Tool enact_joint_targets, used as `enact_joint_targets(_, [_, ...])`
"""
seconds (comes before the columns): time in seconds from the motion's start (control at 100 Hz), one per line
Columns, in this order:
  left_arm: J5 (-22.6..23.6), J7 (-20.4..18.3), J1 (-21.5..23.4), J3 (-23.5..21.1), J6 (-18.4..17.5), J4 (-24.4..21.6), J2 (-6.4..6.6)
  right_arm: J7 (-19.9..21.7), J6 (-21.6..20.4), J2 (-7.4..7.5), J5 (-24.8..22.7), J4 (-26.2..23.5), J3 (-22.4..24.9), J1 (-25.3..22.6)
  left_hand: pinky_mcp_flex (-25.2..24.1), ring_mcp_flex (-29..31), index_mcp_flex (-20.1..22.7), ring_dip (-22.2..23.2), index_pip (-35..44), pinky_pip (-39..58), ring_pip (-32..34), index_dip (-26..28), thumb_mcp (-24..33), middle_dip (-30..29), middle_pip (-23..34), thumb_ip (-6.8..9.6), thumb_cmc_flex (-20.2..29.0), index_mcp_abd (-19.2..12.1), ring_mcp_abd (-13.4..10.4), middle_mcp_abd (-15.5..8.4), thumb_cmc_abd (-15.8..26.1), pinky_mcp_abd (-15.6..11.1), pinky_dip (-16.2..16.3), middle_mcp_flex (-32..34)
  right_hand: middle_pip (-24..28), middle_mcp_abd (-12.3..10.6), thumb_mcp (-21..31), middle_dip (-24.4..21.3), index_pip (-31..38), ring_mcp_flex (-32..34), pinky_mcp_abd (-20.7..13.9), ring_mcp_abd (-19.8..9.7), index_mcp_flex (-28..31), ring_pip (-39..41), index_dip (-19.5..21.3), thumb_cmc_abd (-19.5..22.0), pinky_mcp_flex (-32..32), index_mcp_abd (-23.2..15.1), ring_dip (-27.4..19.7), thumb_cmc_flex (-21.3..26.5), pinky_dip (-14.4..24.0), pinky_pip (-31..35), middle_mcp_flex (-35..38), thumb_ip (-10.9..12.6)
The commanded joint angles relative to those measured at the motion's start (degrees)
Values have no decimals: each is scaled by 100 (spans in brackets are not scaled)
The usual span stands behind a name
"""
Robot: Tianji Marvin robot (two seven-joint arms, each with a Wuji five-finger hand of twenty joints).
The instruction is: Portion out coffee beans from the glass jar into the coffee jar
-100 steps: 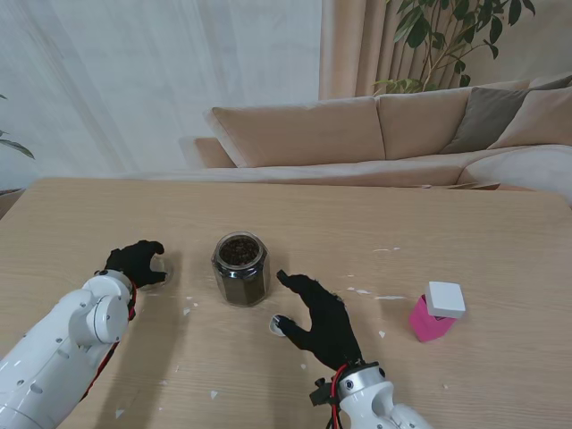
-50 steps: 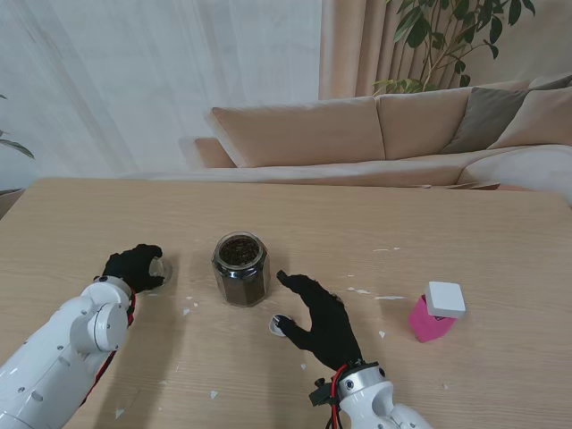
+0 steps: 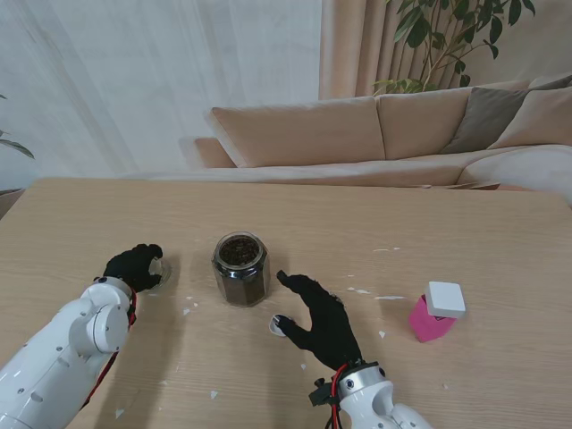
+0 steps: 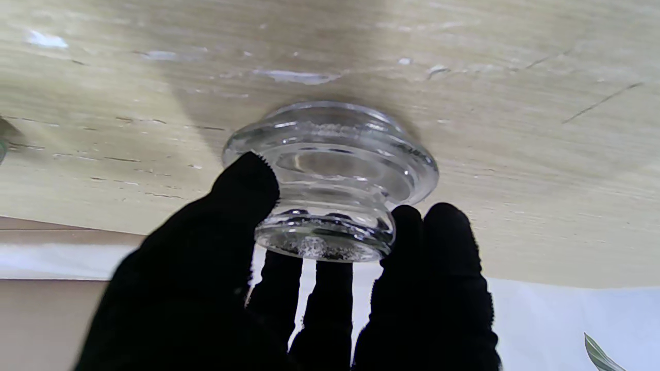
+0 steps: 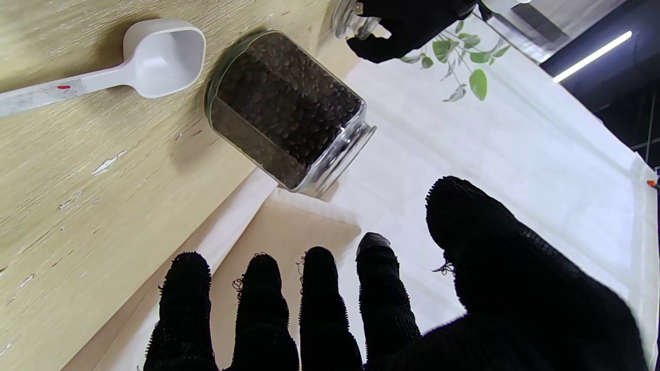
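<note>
Glass jar (image 3: 239,267): beans, no label | left robot hand (image 3: 134,265): grasping glass lid (image 4: 330,175) | right robot hand (image 3: 320,320): released, fingers spread

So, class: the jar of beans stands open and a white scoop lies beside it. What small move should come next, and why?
Probably the left hand should lift the glass lid towards the open jar. The right hand is open and holds nothing, while the left hand grips the glass lid on the table, and the glass jar stands open and full.

This looks like a living room set up in a studio or hall. A beige sofa (image 3: 375,134) with cushions stands behind the wooden table (image 3: 465,232), beside white curtains (image 3: 134,80) and a green houseplant (image 3: 447,36).
</note>
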Motion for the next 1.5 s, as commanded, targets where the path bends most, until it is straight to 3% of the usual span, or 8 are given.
enact_joint_targets(0.0, [-15, -69, 86, -32, -67, -64, -41, 94, -20, -31, 17, -3, -17, -15, 80, 443, 355, 341, 471, 215, 292, 57, 365, 153, 475, 128, 958, 134, -319, -45, 177, -26, -74, 360, -18, -150, -36, -29, 83, -150, -37, -130, -125, -79, -57, 124, 27, 64, 60, 151, 82, 2, -148, 143])
enact_joint_targets(0.89, [-84, -675, 356, -551, -463, -1318, -17, 120, -54, -34, 95, -26, -4, -38, 220, 734, 672, 811, 574, 350, 238, 88, 563, 658, 504, 27, 1128, 250, -269, 86, -50, -6, -42, 654, -14, -155, -27, -30, 76, -169, -45, -140, -116, -85, -61, 119, 18, 107, 56, 147, 151, -28, -160, 132])
enact_joint_targets(1.2, [-104, -1138, 199, -595, -496, -1962, 12, 161, -65, -29, 122, -14, -21, -13, 246, 773, 682, 849, 562, 360, 210, 92, 606, 753, 428, 19, 1125, 265, -264, 99, -73, -9, -36, 690, -18, -151, -39, -32, 68, -176, -51, -145, -124, -89, -64, 124, 22, 114, 56, 150, 169, -37, -178, 129])
enact_joint_targets(1.49, [-416, -1383, 11, -426, -532, -2378, 14, 171, -76, -30, 146, -8, -28, -9, 259, 791, 684, 879, 557, 361, 192, 96, 631, 768, 395, 15, 1123, 266, -260, 109, -94, 7, -34, 698, -15, -145, -44, -31, 64, -181, -53, -143, -121, -91, -65, 117, 20, 123, 56, 153, 180, -47, -182, 128])
